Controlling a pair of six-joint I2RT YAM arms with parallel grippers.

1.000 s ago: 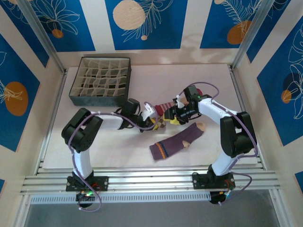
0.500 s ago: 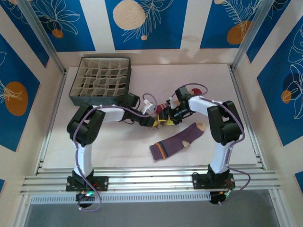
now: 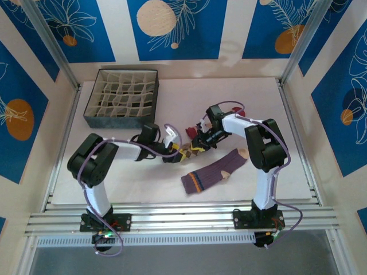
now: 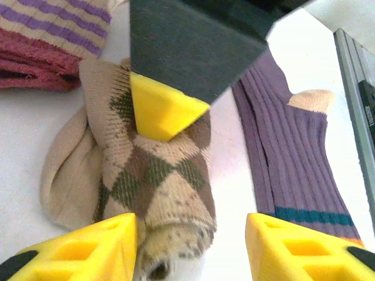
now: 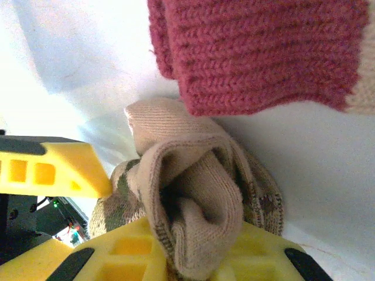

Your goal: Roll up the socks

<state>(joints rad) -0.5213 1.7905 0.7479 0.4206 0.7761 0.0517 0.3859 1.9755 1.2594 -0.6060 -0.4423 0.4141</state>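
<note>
Your right claw [image 5: 193, 256] is clamped on the checkered sock [image 4: 158, 175]. Your left claw [image 4: 190, 249] stands apart around its roll, so close it squarely before the right lets go.

Mid-frame, close together over a bunched checkered sock [image 3: 188, 152]: left pincer [image 3: 179, 153] and right pincer [image 3: 199, 145]. Just below and right, flat on the pale surface [image 3: 287, 154]: purple sock [image 3: 215, 172]. Upper left: dark divided box [image 3: 122, 98].

Overhead view looks down; close wrist views share checkered sock [image 4: 155, 175].
</note>
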